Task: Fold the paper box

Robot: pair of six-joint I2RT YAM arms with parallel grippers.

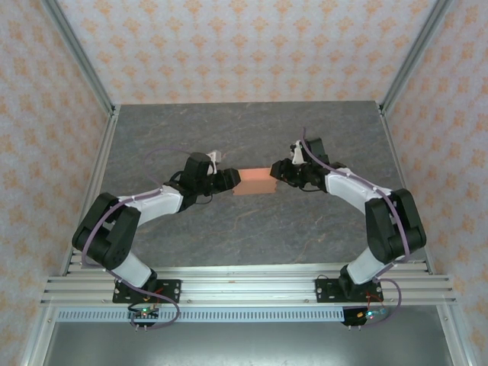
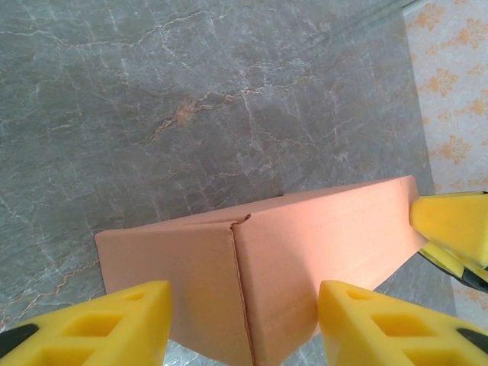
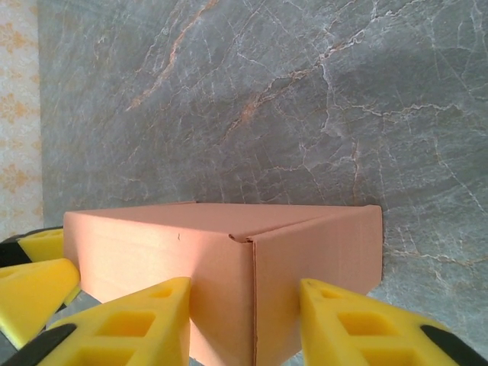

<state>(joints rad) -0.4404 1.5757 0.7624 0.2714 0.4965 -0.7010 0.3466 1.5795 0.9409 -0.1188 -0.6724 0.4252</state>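
Observation:
The paper box [image 1: 254,182] is a closed salmon-orange rectangular box lying on the grey table, mid-way between the arms. My left gripper [image 1: 232,177] is at its left end. In the left wrist view a vertical corner of the paper box [image 2: 305,244] pokes between the yellow fingers of the left gripper [image 2: 244,313], which press on the two faces. My right gripper [image 1: 276,172] is at the right end. In the right wrist view the right gripper [image 3: 245,305] likewise straddles a corner of the paper box [image 3: 191,244], shut on it.
The marbled grey table [image 1: 252,130] spreads behind the box to patterned walls. The other arm's yellow fingers [image 2: 454,229] show at the box's far end, and likewise the yellow fingers [image 3: 38,282] in the right wrist view. Metal frame posts [image 1: 80,57] stand at the back corners.

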